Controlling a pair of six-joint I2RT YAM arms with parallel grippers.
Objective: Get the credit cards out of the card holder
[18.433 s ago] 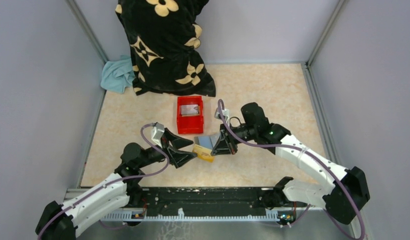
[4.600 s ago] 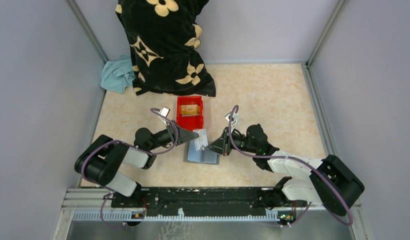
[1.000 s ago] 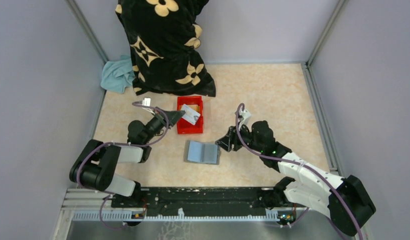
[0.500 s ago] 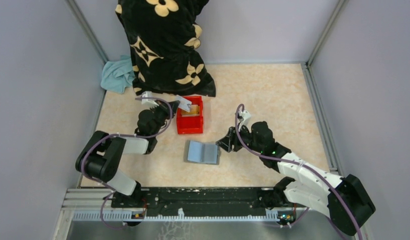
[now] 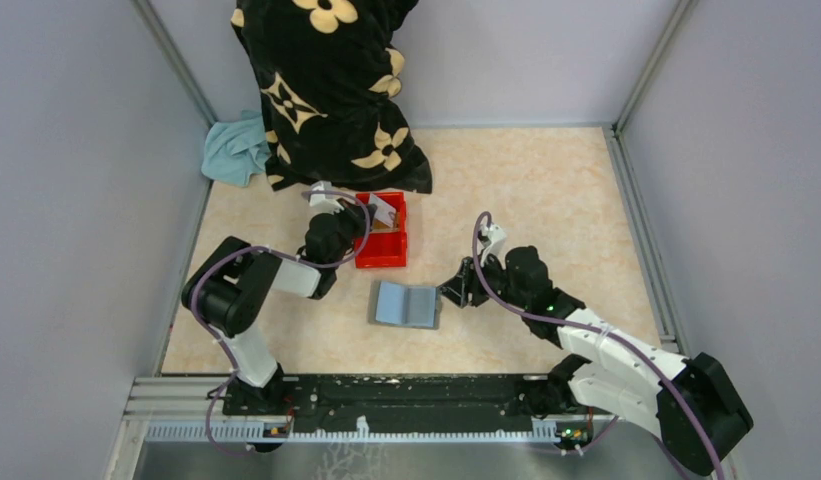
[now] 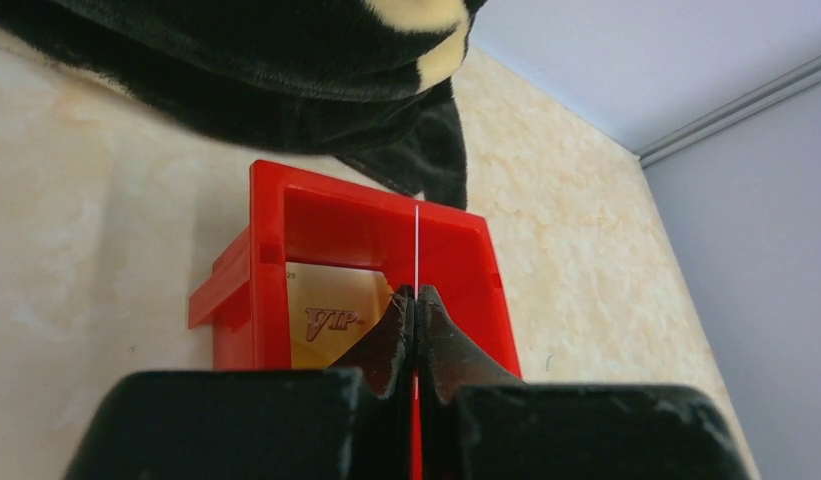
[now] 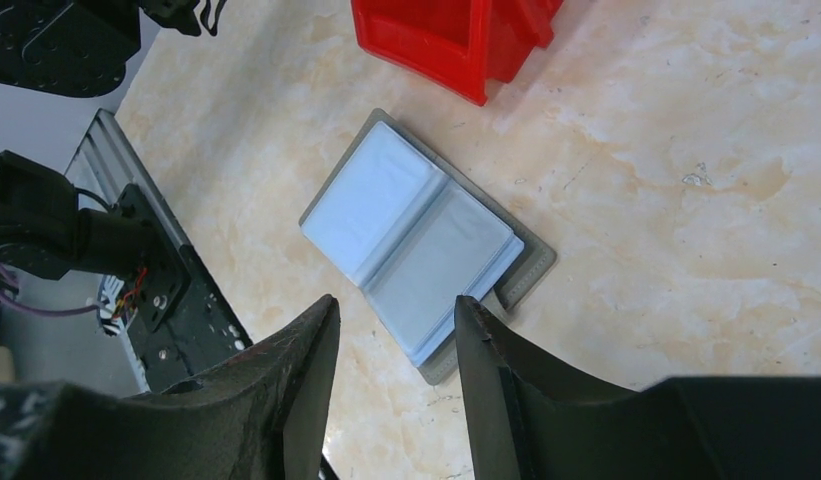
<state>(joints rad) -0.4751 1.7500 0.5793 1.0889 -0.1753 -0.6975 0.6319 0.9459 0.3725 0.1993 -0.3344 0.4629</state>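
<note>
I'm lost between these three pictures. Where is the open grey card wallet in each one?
Top view: card holder lies open mid-table, just below the red bin.
Right wrist view: centre of picture, with the red bin at the top edge.
Left wrist view: not in it; the red bin fills the middle.
Shared landmark: the red bin.

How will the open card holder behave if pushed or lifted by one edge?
The card holder lies open with a centre fold, so lifted by one edge it would probably flop. It looks thin, likely light, and may slide on the smooth table.
</note>
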